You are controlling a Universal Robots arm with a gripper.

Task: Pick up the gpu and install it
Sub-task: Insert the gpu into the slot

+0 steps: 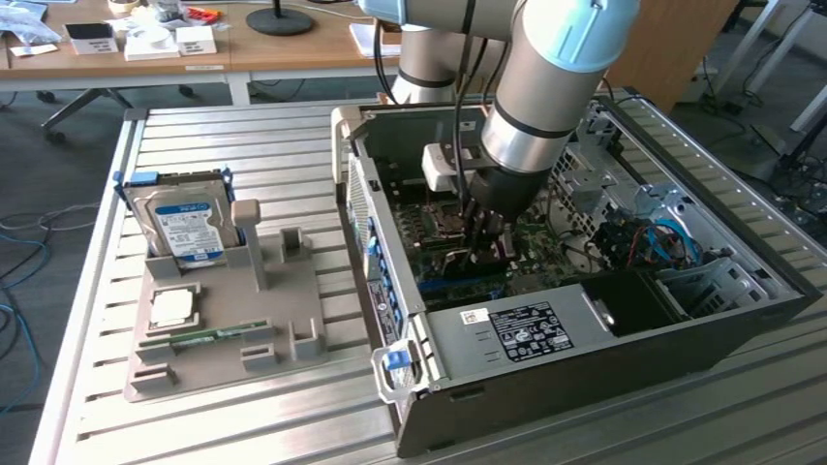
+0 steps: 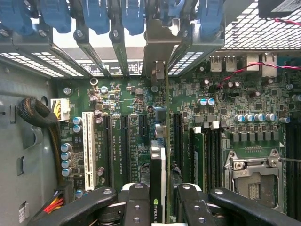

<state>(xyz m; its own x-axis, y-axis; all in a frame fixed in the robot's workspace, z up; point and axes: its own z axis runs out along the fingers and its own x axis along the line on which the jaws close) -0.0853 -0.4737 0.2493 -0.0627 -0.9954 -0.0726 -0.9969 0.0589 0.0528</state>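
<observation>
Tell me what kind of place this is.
Probably a robotics lab or test workshop: a robot arm reaches into an open computer case on a slatted metal table, a parts holder sits beside it, and office desks stand behind.

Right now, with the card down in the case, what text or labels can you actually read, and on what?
"NVIDIA", partly cut off, on the black block of the gpu held edge-on between the gripper fingers.
Hard drive blue-white label: print too small to read.
Power supply black label: marks and print too small to read.
Motherboard white lettering beside the slots: too blurred to read.
</observation>
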